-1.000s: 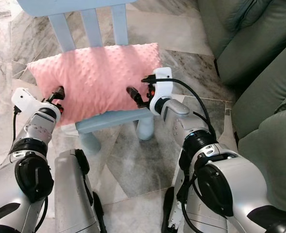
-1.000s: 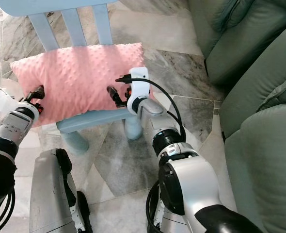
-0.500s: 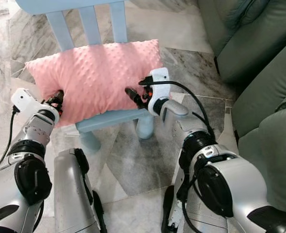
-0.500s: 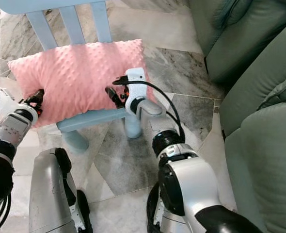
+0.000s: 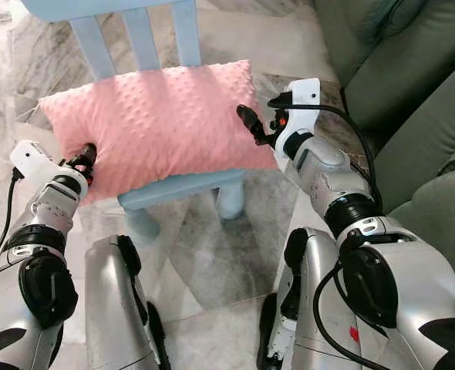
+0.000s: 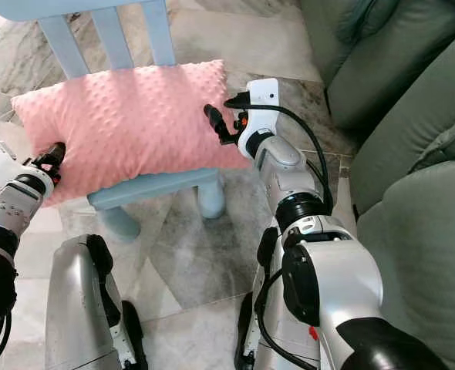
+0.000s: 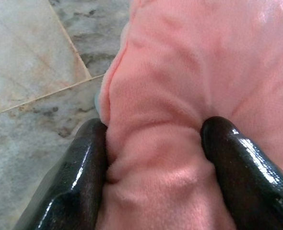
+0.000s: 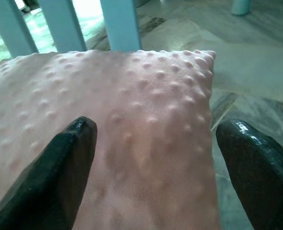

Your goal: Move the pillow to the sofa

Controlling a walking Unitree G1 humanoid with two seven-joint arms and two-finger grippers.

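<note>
Shifted from front edge to right end of pink pillow (image 5: 154,123): right gripper (image 5: 252,126), fingers spread wide | left gripper (image 7: 153,158) pinching pillow's left corner | pillow lying on blue chair (image 5: 177,188), sofa (image 5: 412,69) alongside

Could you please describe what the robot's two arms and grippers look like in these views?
Both arms are silver segments with black joints. Each ends in a white wrist housing with small red details and a black cable. The left gripper and right gripper each have glossy black, rounded jaws.
</note>
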